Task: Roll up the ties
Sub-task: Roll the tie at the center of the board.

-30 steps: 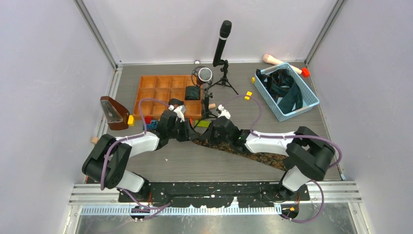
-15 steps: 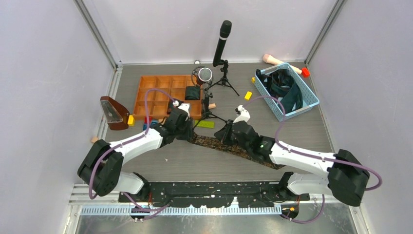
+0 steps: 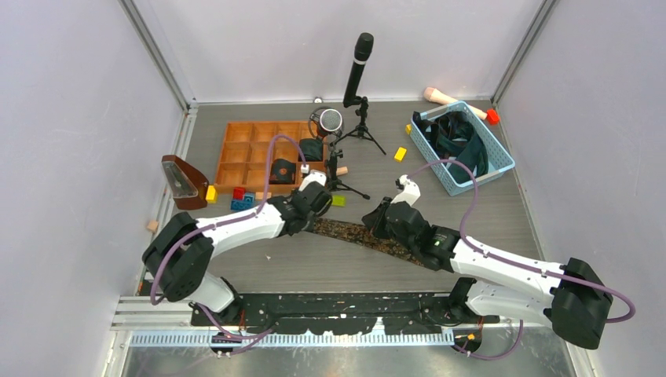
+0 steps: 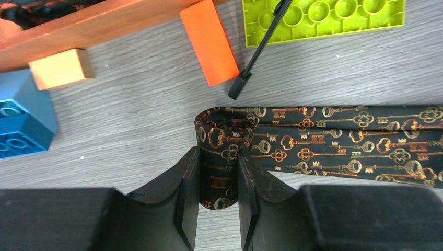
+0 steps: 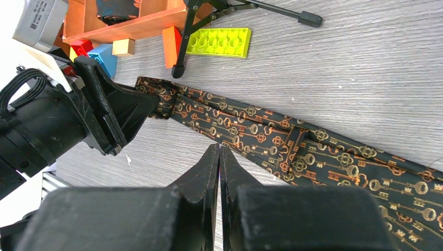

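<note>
**A:** Where is the tie lying right now?

**B:** The tie [image 3: 369, 236], dark with a gold key print, is lying flat on the worktop [image 3: 314, 267]. It is running slantwise between the two arms, and its narrow end is pointing toward the left arm.

**A:** Is the left pincer doing anything with it?

**B:** Yes, the left pincer [image 4: 218, 175] is clamping that narrow end. The fabric is folding back on itself there, and the doubled part is sitting squeezed between the two fingers. The rest of the strip is trailing off to the right in the wrist view.

**A:** What is sitting near that fold?

**B:** A tripod leg [image 4: 258, 47] is ending just beyond it. An orange block [image 4: 209, 42] and a green brick [image 4: 324, 18] are lying farther back.

**A:** And the right pincer?

**B:** The right pincer [image 5: 218, 154] is closed, its fingers pressing together with nothing showing between them. Its tips are hovering at the near edge of the strip, partway along. I cannot tell whether they are touching the cloth.

**A:** Any more?

**B:** Other ties [image 3: 459, 145] are lying heaped in the basket [image 3: 484, 179], well apart.
</note>
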### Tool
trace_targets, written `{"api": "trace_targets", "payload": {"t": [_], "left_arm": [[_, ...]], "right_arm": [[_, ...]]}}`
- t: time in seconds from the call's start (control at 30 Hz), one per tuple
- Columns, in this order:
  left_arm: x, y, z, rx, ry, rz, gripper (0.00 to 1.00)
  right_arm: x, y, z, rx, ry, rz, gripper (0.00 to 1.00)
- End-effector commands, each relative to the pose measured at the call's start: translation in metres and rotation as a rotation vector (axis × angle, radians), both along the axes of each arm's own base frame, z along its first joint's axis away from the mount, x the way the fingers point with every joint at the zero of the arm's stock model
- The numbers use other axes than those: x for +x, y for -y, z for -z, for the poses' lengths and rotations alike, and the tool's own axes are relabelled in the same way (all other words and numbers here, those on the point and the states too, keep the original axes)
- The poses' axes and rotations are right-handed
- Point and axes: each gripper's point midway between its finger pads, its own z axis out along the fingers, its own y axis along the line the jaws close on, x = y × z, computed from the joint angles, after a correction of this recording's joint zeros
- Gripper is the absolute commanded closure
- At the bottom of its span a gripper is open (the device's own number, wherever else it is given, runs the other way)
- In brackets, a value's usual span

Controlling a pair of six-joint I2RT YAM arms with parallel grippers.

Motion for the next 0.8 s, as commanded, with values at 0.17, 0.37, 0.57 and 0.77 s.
{"api": "trace_targets", "payload": {"t": [0.17, 0.37, 0.57, 0.77], "left_arm": [[0.008, -0.013, -0.012, 0.282, 0.106, -0.026, 0.71], [0.005, -0.002, -0.010, 0.344, 0.125, 0.000, 0.70], [-0.001, 0.017, 0.000, 0.338, 0.104, 0.039, 0.65], [-0.007, 0.035, 0.002, 0.331, 0.099, 0.072, 0.54]], "right_arm": [[0.004, 0.006, -0.004, -0.008, 0.029, 0.032, 0.90], [0.004, 0.009, -0.005, -0.010, 0.034, 0.043, 0.90], [0.004, 0.013, 0.000, -0.025, 0.031, 0.052, 0.90], [0.004, 0.010, 0.004, -0.029, 0.020, 0.044, 0.88]]}}
